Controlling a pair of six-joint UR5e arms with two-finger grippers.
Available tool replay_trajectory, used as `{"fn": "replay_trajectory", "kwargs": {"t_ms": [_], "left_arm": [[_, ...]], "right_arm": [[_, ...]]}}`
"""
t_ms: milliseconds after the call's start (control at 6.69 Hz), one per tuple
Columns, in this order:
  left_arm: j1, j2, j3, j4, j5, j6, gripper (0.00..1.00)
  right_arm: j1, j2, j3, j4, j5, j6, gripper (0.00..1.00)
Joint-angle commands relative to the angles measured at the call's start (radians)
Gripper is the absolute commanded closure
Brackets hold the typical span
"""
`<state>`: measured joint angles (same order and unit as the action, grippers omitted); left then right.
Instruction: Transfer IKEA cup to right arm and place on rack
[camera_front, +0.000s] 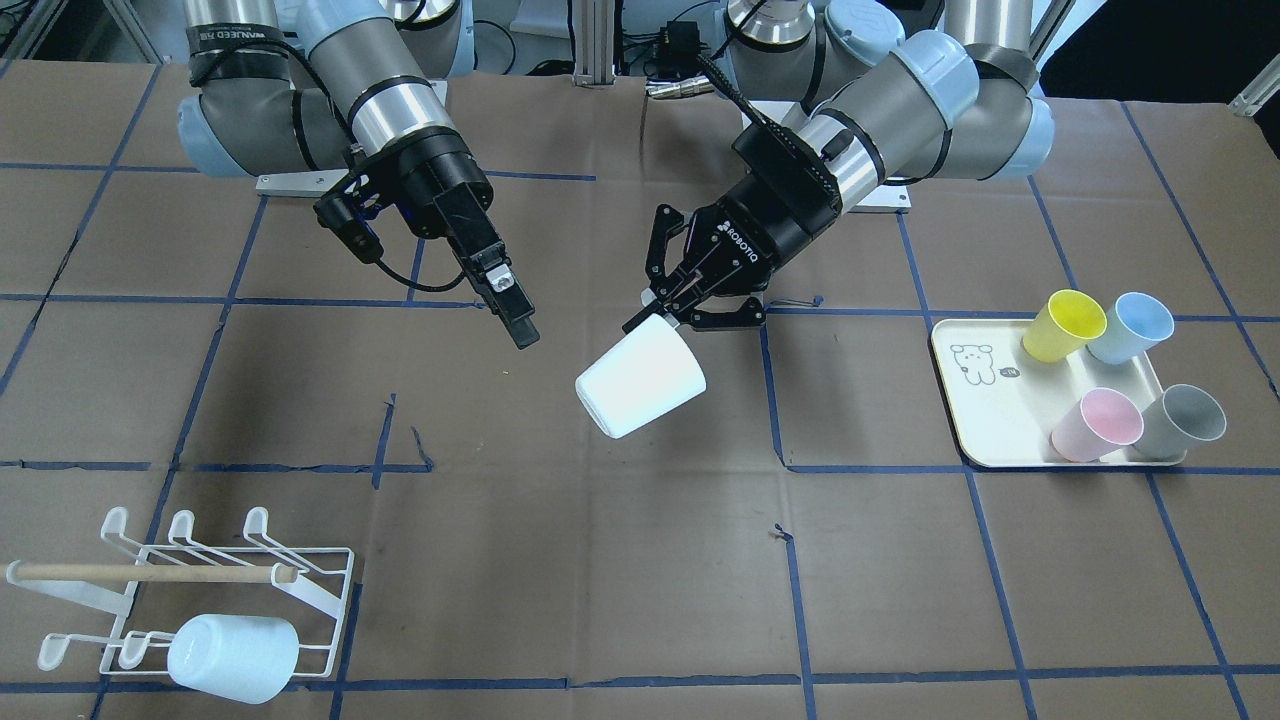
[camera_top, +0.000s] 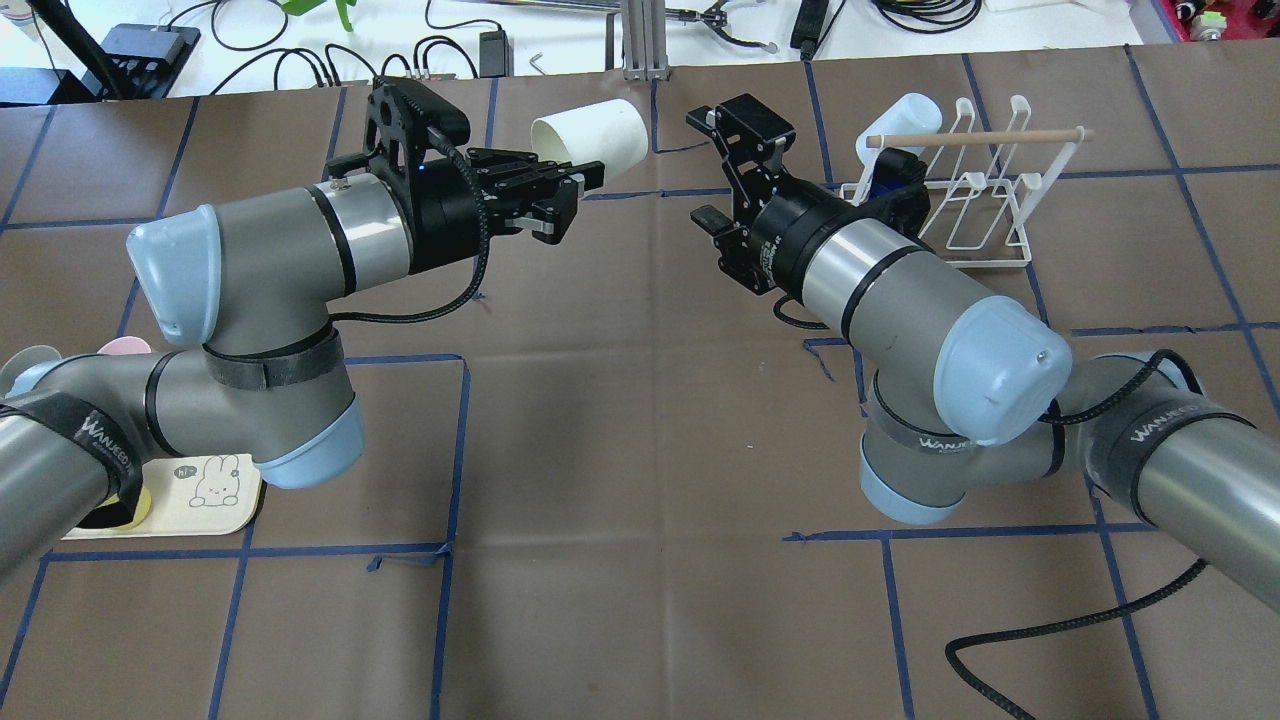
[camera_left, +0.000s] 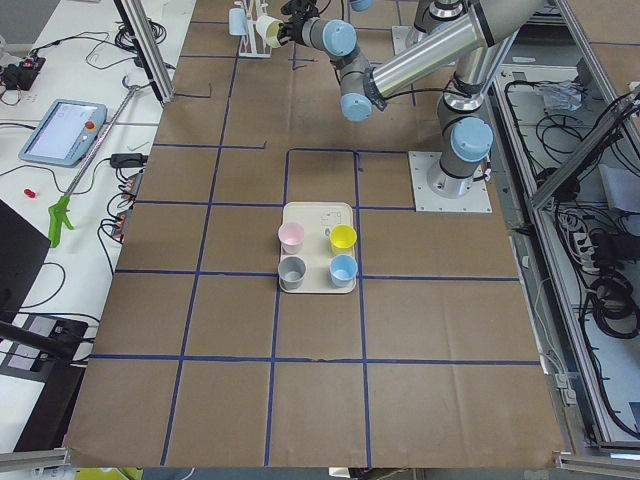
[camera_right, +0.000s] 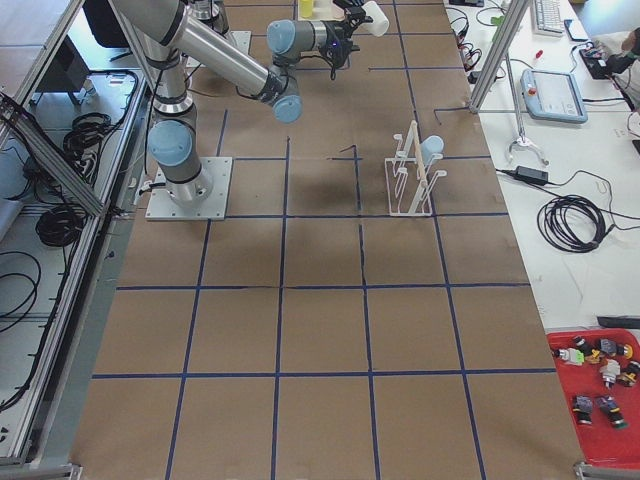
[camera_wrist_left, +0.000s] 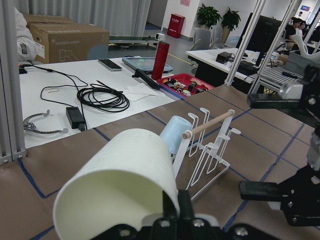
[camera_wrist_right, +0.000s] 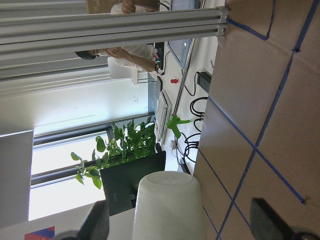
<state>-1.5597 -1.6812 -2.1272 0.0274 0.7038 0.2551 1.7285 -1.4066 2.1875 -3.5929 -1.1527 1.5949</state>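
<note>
Brown paper covers the table (camera_front: 600, 560), and above its middle the right arm (camera_front: 390, 110) and the left arm (camera_front: 900, 100) face each other, so you look to be at the hand-over. The rack (camera_front: 325, 590) stands at the far right of the table, with a pale blue cup (camera_front: 232, 657) already on one prong. The tray (camera_front: 975, 400) of coloured cups (camera_front: 1063, 323) sits well apart on the left.

The white IKEA cup (camera_front: 640, 380) hangs in the air between the arms. It lies on its side, base toward the right arm and mouth toward the left.

Bring the right gripper (camera_front: 520, 325) straight along the cup's axis until its fingers (camera_front: 503, 280) straddle the body. Stop well short of the other grip, and close firmly before you let the left go. The wall looks smooth and tapered, so a hold too close to the base could probably slide off.

That right gripper stands wide apart, one finger above the other. It touches nothing, and the cup's base is near, just ahead of it. The left gripper (camera_front: 668, 312) is clamped on the cup, pinching the wall at the rim.
</note>
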Motion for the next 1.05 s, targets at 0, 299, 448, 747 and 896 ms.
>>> {"fn": "replay_trajectory", "kwargs": {"t_ms": [0, 299, 448, 747, 896], "left_arm": [[-0.003, 0.000, 0.000, 0.000, 0.000, -0.002, 0.99], [-0.003, 0.003, 0.000, 0.000, 0.000, -0.005, 0.99], [-0.003, 0.003, 0.000, 0.000, 0.000, -0.005, 0.99], [-0.003, 0.003, 0.000, 0.000, 0.000, -0.005, 0.99], [-0.003, 0.005, 0.000, 0.000, 0.000, -0.007, 0.99]], "right_arm": [[0.029, 0.060, -0.050, 0.000, -0.001, 0.003, 0.00], [0.055, 0.109, -0.103, 0.000, -0.004, 0.055, 0.01], [0.057, 0.113, -0.123, 0.002, -0.009, 0.059, 0.01], [0.062, 0.149, -0.167, 0.002, -0.009, 0.060, 0.01], [0.080, 0.179, -0.193, 0.002, -0.010, 0.059, 0.01]]}}
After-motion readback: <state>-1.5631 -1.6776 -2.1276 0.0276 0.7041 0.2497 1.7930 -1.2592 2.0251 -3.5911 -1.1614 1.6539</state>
